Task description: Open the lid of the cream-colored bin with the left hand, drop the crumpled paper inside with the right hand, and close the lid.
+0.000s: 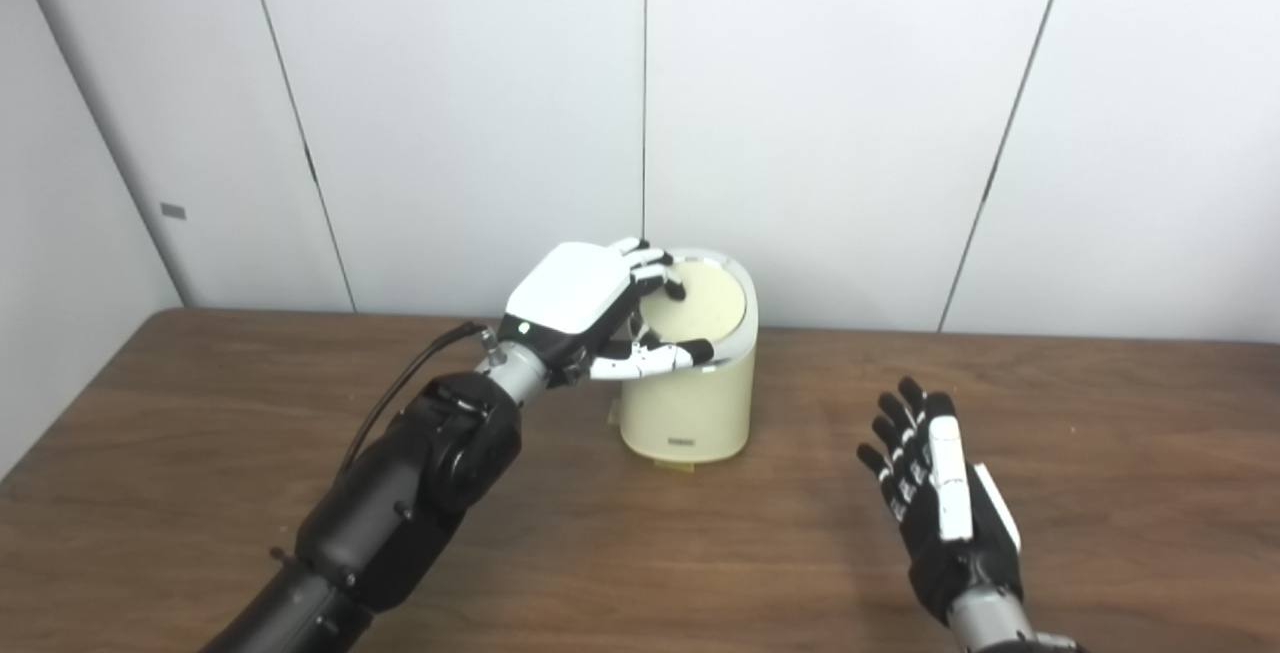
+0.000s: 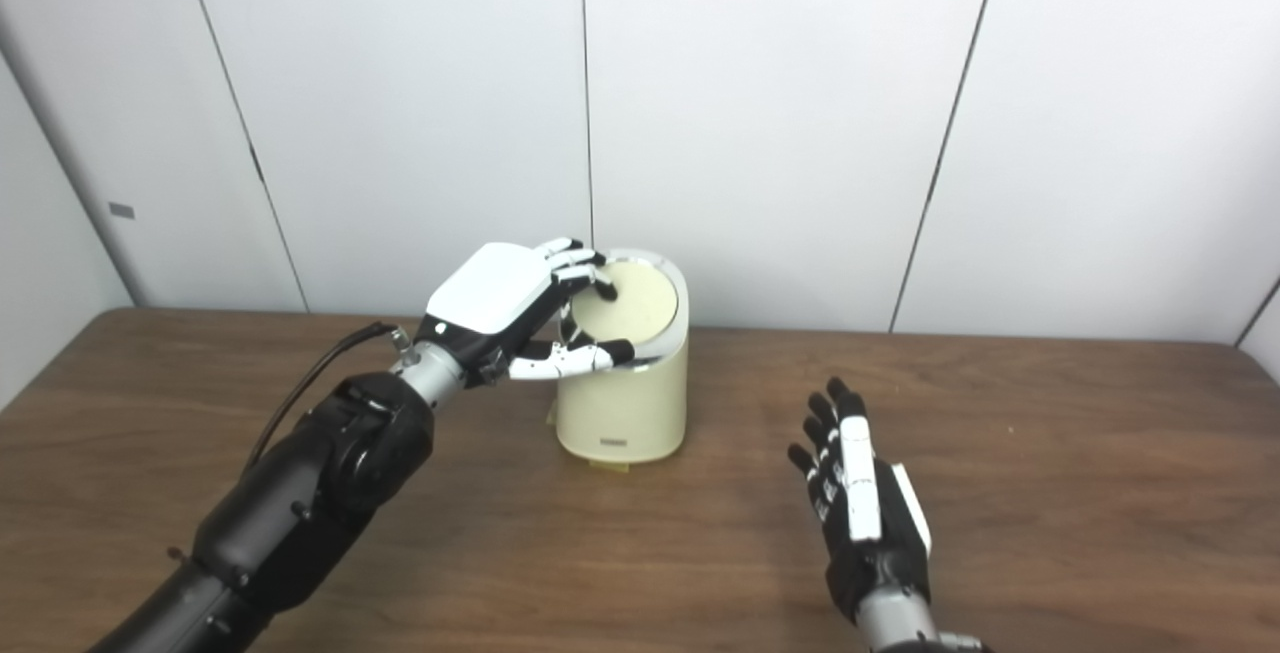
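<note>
The cream bin (image 1: 690,403) stands upright on the brown surface (image 1: 1100,453), toward its far edge and near the white wall panels (image 1: 840,113). Its round lid (image 1: 705,298) lies flat and closed inside a pale rim.

The left hand (image 1: 590,308) hovers over the bin's left side, palm down. Its fingers (image 1: 655,268) curl onto the lid's near-left part, the tips touching or just above it, while the thumb (image 1: 655,356) stretches across the front of the rim. They grip nothing that can be seen.

The right hand (image 2: 858,498) is well to the right of the bin and nearer the camera, well above the surface. Its fingers (image 2: 825,423) are spread and nearly straight, pointing away, and it holds nothing. No crumpled paper shows in either view.
</note>
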Controlling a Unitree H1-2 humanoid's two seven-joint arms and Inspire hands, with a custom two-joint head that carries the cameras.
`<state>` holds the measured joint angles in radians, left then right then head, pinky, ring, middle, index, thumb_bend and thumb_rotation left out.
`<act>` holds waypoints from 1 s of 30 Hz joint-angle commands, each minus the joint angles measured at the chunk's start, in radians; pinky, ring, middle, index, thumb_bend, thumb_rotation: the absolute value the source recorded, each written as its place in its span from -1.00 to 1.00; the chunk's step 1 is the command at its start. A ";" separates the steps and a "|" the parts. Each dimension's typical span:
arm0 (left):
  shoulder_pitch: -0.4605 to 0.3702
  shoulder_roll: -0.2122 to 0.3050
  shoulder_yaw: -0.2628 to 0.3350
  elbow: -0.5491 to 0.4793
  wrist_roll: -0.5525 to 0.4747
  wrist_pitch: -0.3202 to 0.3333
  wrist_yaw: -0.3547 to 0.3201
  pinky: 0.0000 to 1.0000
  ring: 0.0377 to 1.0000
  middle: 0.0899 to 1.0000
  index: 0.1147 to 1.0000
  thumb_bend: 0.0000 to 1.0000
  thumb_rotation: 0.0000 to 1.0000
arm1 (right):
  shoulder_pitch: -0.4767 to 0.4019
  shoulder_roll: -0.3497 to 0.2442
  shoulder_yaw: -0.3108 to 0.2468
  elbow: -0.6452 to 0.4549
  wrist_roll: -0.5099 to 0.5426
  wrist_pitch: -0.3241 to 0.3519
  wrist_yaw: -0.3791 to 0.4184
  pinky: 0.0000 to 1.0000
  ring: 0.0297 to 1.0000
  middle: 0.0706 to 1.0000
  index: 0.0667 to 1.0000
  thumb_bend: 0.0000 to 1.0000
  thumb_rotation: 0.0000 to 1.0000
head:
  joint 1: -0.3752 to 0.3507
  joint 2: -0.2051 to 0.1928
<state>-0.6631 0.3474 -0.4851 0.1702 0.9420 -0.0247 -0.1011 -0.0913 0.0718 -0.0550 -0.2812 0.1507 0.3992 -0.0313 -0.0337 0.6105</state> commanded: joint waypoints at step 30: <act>0.053 -0.053 0.096 -0.104 -0.155 0.036 -0.062 0.57 0.73 0.69 0.58 0.13 0.76 | -0.054 -0.011 -0.040 -0.070 0.036 0.042 -0.022 0.84 0.95 0.94 0.98 0.18 0.93 | -0.003 0.027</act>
<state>-0.5885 0.3075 -0.4001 0.0932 0.8323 0.0105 -0.1386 -0.1055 0.0613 -0.0914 -0.3224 0.1751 0.4485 -0.0545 -0.0353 0.6366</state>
